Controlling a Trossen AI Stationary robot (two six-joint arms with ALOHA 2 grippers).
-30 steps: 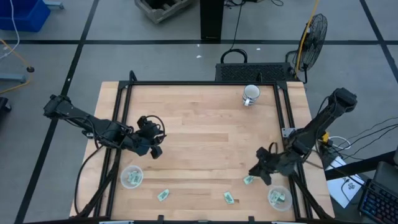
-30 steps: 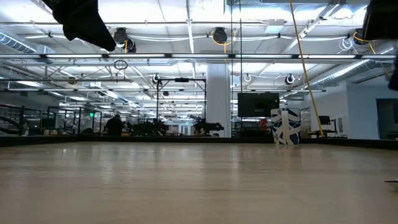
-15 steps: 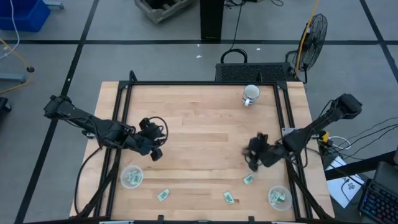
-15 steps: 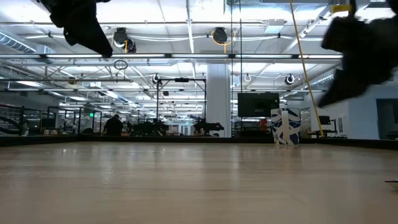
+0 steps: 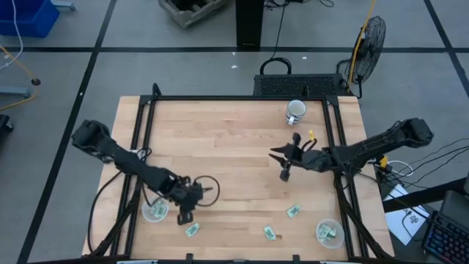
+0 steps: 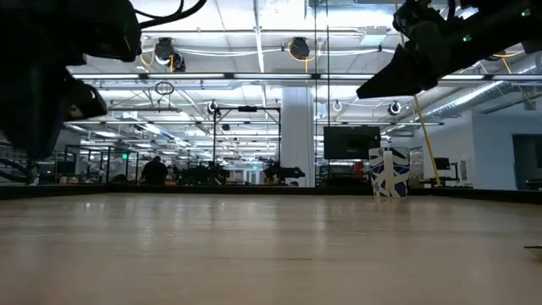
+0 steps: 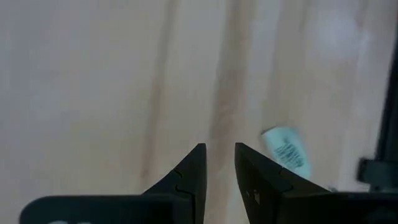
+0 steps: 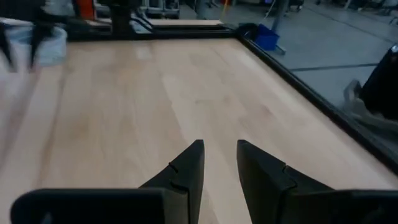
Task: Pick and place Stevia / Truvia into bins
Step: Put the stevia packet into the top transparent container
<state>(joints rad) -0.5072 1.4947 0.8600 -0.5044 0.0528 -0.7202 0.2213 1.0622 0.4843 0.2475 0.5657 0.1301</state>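
Near the 7 o'clock corner of the tabletop [image 5: 234, 139], the left bin [image 5: 154, 211] already holds a sachet or two, and the left end effector [image 5: 185, 214] hovers just beside it with fingers slightly parted and nothing between them. A loose sachet [image 5: 192, 230] lies flat just at its 5 o'clock side and also shows in the left wrist view. Two more sachets [image 5: 269, 233] [image 5: 293, 211] lie toward 5 o'clock, near the right bin [image 5: 327, 232], which holds others. The right end effector [image 5: 284, 165] is raised above mid-tabletop, likewise a little open and empty. These sachets look very light, thin and limp; they would likely slide or flip if nudged, so a pinch from straight above across the short width, fingertips pressed against the wood, seems best.
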